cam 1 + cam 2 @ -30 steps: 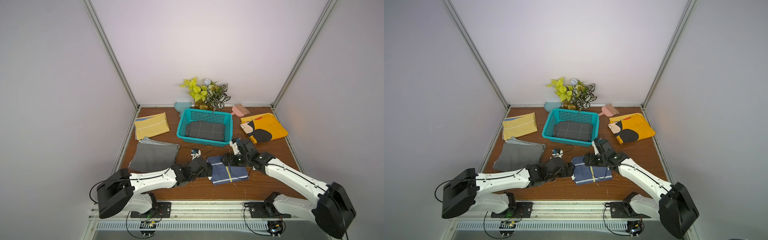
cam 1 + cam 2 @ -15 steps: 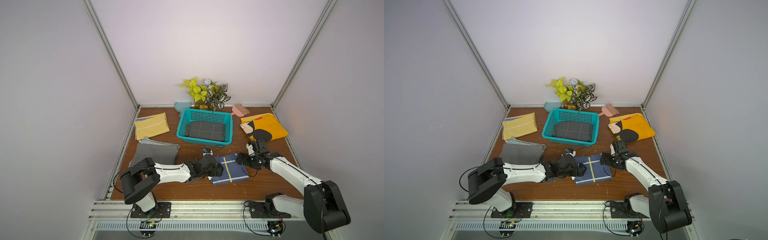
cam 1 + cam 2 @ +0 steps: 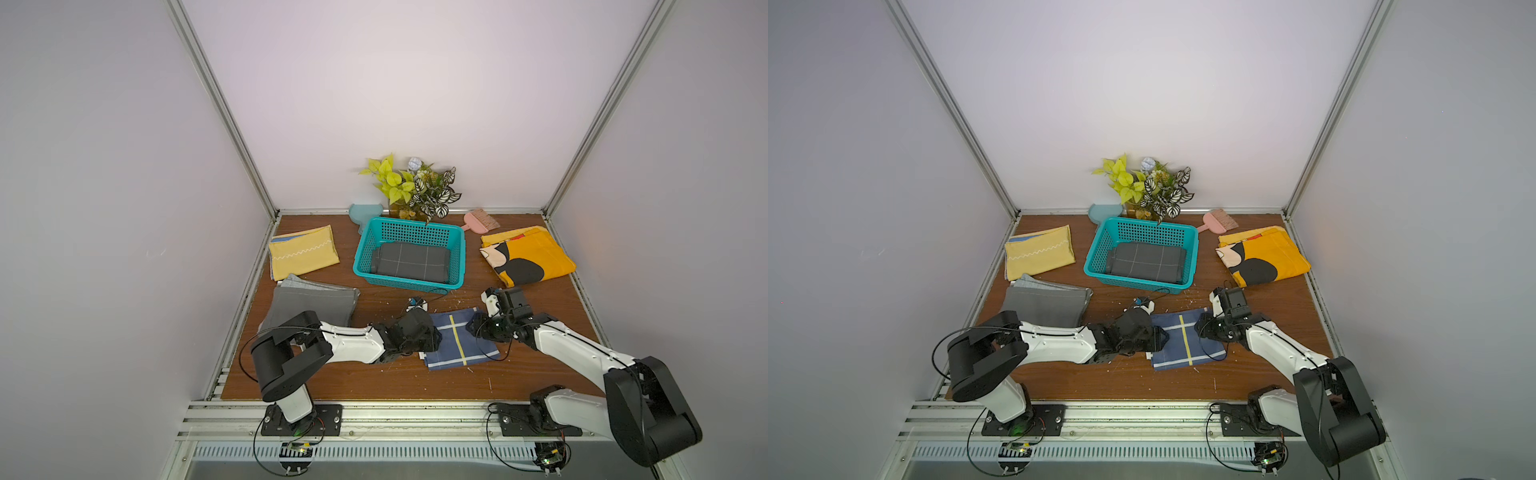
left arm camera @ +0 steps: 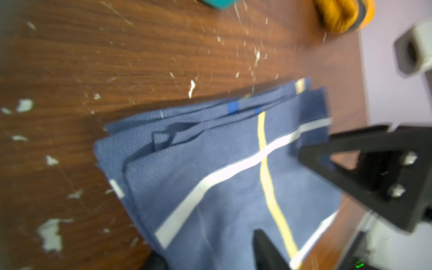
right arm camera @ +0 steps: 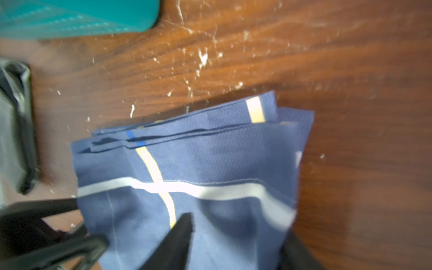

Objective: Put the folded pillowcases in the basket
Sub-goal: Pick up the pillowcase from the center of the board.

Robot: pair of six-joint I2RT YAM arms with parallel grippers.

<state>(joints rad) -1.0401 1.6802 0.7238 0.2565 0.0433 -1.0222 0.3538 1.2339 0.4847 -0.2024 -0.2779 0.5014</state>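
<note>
Pillowcase lies flat on the table near the basket. Left gripper and right gripper straddle opposite edges, but I can't tell if they're clamped. Catch every layer, then lift level!

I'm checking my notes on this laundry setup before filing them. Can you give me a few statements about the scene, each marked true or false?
1. The teal basket holds a dark grey checked cloth. True.
2. The blue pillowcase lies inside the basket. False: it lies on the table in front of the basket.
3. The left pincer and the right pincer are at opposite edges of the blue pillowcase. True.
4. The pink brush lies in the basket. False: it is on the table behind the basket, beside the plant.
5. A grey folded cloth lies on the table on the robot's left side. True.
</note>
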